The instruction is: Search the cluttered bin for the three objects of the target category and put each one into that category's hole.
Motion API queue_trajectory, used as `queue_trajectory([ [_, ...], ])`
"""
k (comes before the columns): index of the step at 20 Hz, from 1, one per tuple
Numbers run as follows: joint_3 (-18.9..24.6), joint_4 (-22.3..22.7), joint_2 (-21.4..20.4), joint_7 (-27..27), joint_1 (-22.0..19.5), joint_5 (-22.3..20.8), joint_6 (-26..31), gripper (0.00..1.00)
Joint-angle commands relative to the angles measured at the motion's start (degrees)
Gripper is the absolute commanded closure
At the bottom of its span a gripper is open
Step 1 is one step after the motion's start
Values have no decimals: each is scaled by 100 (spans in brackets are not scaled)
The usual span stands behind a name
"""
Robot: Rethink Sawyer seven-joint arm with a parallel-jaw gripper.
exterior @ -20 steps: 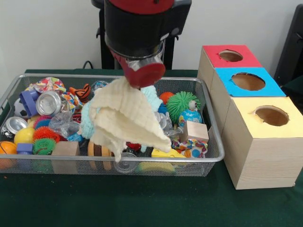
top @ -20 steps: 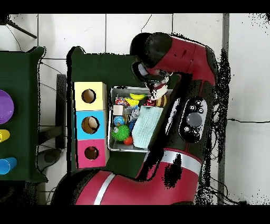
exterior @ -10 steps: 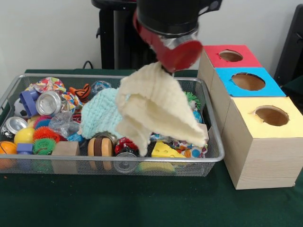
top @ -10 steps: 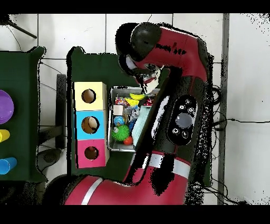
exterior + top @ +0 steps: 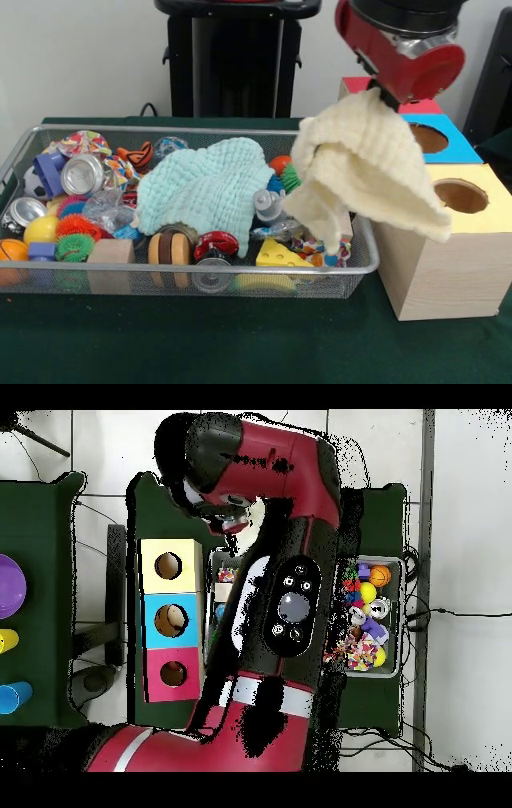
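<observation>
Clutter fills the silver wire-mesh bin (image 5: 16, 160) on the dark green bench (image 5: 240, 344): at its left end lie a purple plastic block (image 5: 48, 172), a shiny metal can (image 5: 82, 174), a yellow ball (image 5: 42, 230), red and green spiky rubber rings (image 5: 74, 237) and a plain wooden block (image 5: 110, 252). Toward the middle a pale mint knitted cloth (image 5: 204, 192) is spread over the heap, with a striped wooden wheel (image 5: 169, 248) and a small red toy (image 5: 216, 242) just in front of it. Further right sit a yellow cheese-shaped wedge (image 5: 276, 254), an orange ball (image 5: 280, 164) and a green spiky ball (image 5: 290, 178), the last partly hidden. Above the bin's right end, lifted clear of the clutter, hangs a cream waffle-weave cloth (image 5: 364, 172), bunched at its top under the red and black gripper (image 5: 390, 98); the jaws are pinching that top fold, though the tips themselves are buried in the fabric. The cloth hangs free in front of the bin's right rim and the near left edge of the yellow-topped wooden box (image 5: 448, 256), whose round hole (image 5: 459, 194) lies just to the right of the hanging fabric. Behind that box stand the blue-topped box (image 5: 444, 132) and the red-topped box (image 5: 420, 106), both partly covered by the cloth, the red-topped one also by the gripper. In the overhead view the arm (image 5: 290, 594) hides most of the bin, and the three boxes (image 5: 170, 621) stand in a row beside it.
</observation>
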Motion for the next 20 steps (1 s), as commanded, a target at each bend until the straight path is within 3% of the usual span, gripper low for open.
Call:
queue_trajectory([
  [1,143,185,248,1519,-70,125,461,100],
  [15,4,1193,-386,1917,440,194,202,100],
  [20,-25,1406,-438,1576,586,28,68,100],
])
